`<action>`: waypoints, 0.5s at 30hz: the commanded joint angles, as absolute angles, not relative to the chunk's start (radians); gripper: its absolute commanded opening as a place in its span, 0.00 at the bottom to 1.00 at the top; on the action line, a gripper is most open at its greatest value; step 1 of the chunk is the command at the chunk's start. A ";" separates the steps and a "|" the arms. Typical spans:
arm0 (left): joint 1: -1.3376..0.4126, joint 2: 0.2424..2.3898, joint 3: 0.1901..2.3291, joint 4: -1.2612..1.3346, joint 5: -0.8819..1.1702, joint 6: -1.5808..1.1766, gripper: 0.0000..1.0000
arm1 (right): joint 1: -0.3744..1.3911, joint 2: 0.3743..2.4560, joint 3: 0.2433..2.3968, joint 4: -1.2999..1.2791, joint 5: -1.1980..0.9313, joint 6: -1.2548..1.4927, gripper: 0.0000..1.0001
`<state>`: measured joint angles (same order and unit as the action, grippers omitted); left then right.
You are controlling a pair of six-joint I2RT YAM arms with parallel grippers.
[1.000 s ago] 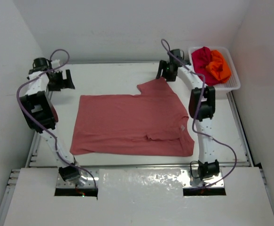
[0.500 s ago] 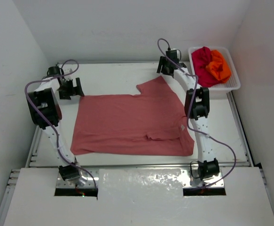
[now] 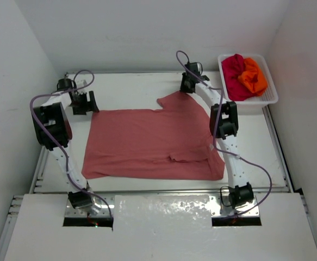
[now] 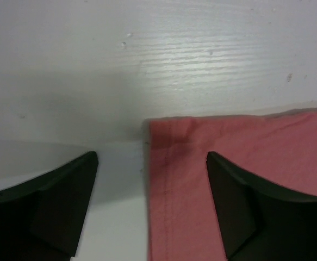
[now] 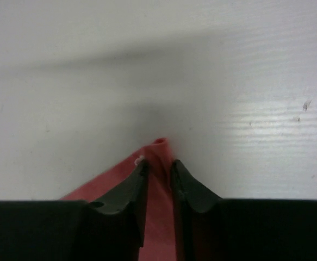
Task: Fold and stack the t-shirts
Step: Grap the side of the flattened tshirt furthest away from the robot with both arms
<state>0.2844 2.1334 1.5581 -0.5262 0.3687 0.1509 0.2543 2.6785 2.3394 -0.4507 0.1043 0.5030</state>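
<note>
Salmon-pink t-shirt: I see it spread flat across the middle of the counter, between the two arms. Its long edges run left to right. One sleeve points toward the far right corner of the garment.
Left arm: I have it reaching along the left side of the counter, with its wrist at the far left corner of the cloth.
Left jaws: released and standing wide apart. In the left wrist view they straddle the stitched corner of the salmon-pink t-shirt. One finger is over bare counter and the other is over the cloth. I cannot tell whether either finger touches the surface.
Right arm: it stretches along the right side of the garment, with its wrist at the tip of the far sleeve.
Right jaws: clenched on the salmon-pink t-shirt. In the right wrist view the sleeve tip is bunched in the narrow gap between the fingers, and a small peak of cloth pokes out past the fingertips.
Orange t-shirt: crumpled in the basket, on its right side.
Crimson t-shirt: crumpled in the same basket, to the left of the orange t-shirt and touching it.
Basket: white mesh, at the far right corner of the counter, well apart from both jaws.
</note>
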 commanded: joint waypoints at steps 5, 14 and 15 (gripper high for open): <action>0.253 2.154 1.554 -0.535 0.439 0.156 0.41 | 0.249 2.668 2.272 -0.480 0.063 0.555 0.00; 0.256 2.093 1.510 -0.486 0.603 0.170 0.00 | 0.203 2.479 2.113 -0.381 0.022 0.508 0.00; 0.264 2.077 1.493 -0.451 0.604 0.164 0.00 | 0.202 2.458 2.094 -0.371 0.005 0.494 0.00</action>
